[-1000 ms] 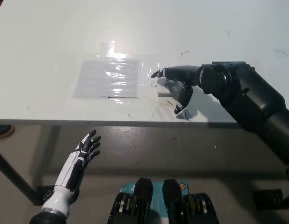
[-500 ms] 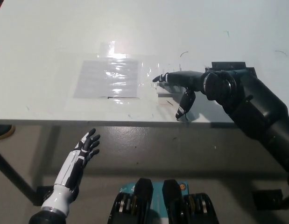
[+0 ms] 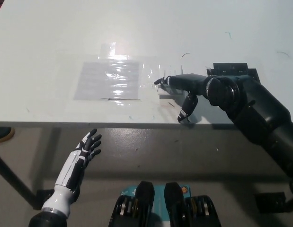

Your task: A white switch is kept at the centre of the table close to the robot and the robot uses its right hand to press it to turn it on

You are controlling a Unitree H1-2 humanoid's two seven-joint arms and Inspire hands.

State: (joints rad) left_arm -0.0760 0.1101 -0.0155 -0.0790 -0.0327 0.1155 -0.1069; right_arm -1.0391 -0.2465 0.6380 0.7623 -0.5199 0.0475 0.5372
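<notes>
Switch (image 3: 166,90) beneath right robot hand (image 3: 182,90)

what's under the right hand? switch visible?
Under the right hand a small pale patch at its fingertips may be the switch; glare and the fingers cover too much to be sure. Otherwise only white table and a black pad by the wrist show. The left hand hangs open below the table edge.

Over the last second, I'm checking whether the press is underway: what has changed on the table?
Little. The black right hand has eased slightly toward the robot's right, its fingers now lying lower and flatter over the spot by the glossy taped sheet; the switch itself I cannot make out. Nothing was grasped or released. The white left hand stays open below the table edge, and the sheet has not moved.
</notes>
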